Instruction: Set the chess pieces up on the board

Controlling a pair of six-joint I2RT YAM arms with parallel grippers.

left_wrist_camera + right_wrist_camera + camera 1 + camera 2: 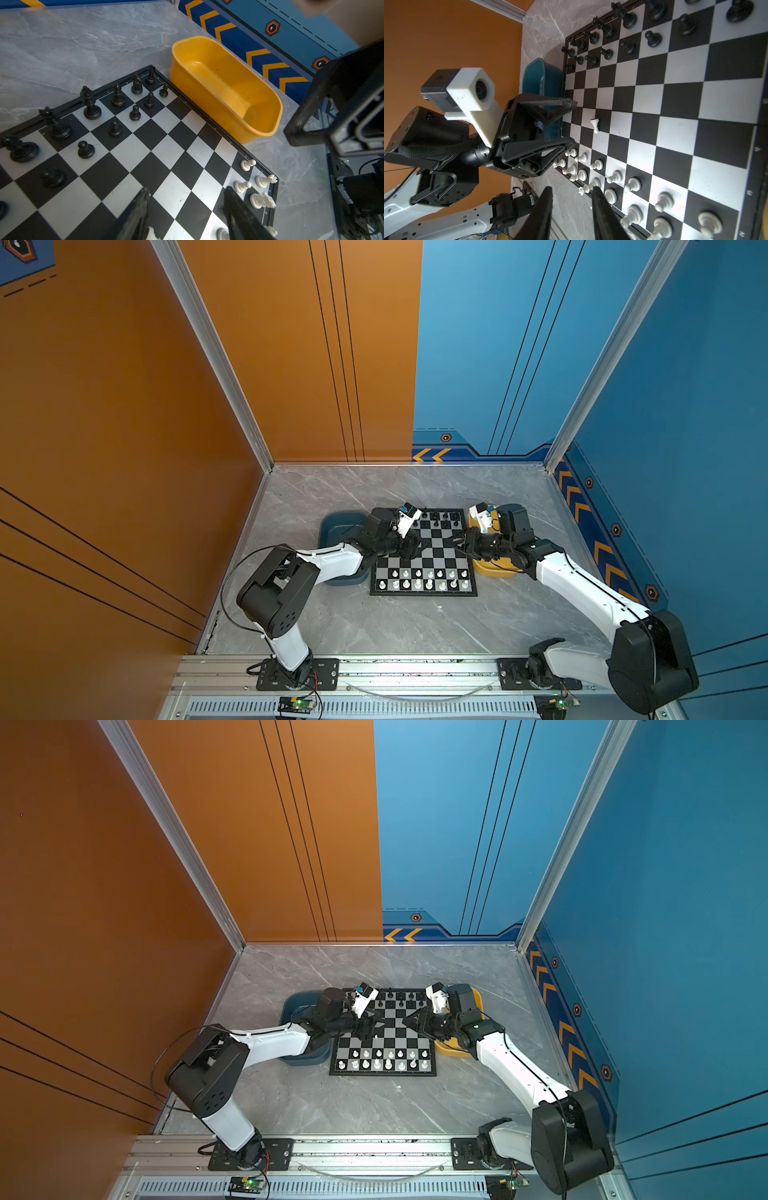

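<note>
The board (436, 549) lies mid-table. Black chess pieces (440, 518) stand on its far rows and white ones (428, 578) on its near two rows. My left gripper (420, 547) hovers over the board's left side, open and holding nothing; the left wrist view shows bare squares and parts of white pieces between its jaws (187, 193). In the right wrist view a single white pawn (595, 125) lies tipped on the board just off the left gripper's (574, 123) fingertips. My right gripper (454, 543) is over the board's right side, and in its wrist view it (571, 190) stands open and empty.
A dark teal tray (338, 520) sits against the board's left edge, under the left arm. A yellow tray (207, 97) sits against the right edge and looks empty. The two grippers face each other closely over the board's middle. Walls enclose the table.
</note>
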